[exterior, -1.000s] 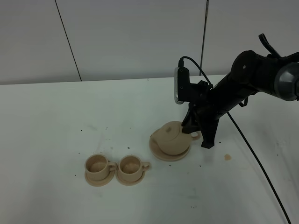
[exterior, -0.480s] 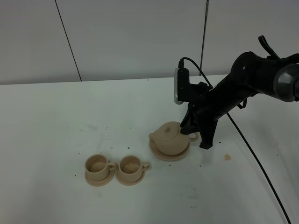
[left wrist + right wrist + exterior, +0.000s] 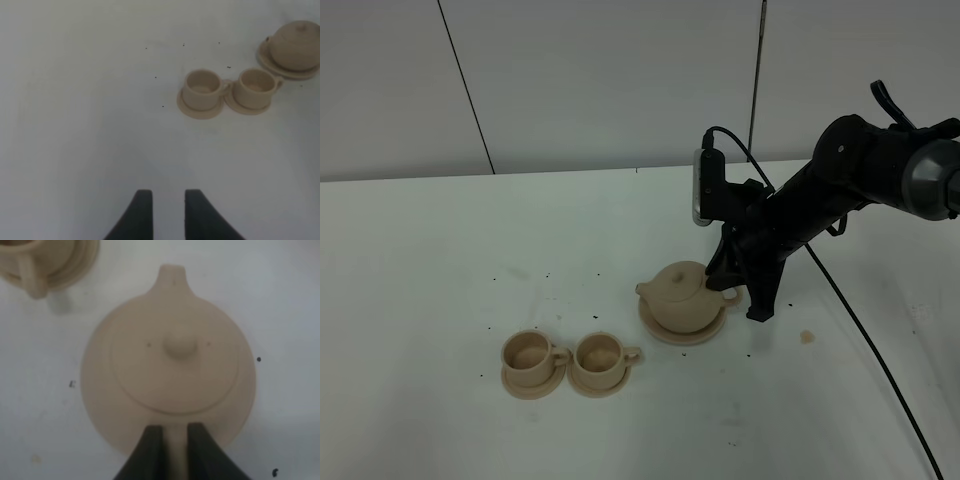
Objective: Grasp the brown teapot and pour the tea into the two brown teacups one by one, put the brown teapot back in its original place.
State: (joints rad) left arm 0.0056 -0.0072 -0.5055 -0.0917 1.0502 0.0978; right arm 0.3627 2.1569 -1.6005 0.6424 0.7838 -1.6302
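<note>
right wrist: right hand (image 3: 175, 429) clenched on loop handle of round matte brown teapot (image 3: 150, 385)

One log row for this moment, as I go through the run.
teapot: upright on wide saucer | right gripper: shut on its handle | cups: side by side, untouched | left gripper: open, empty

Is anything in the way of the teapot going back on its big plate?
No, nothing visible is in the way. The brown teapot sits upright right over the big saucer. The right gripper pinches its handle, jaws shut.
</note>
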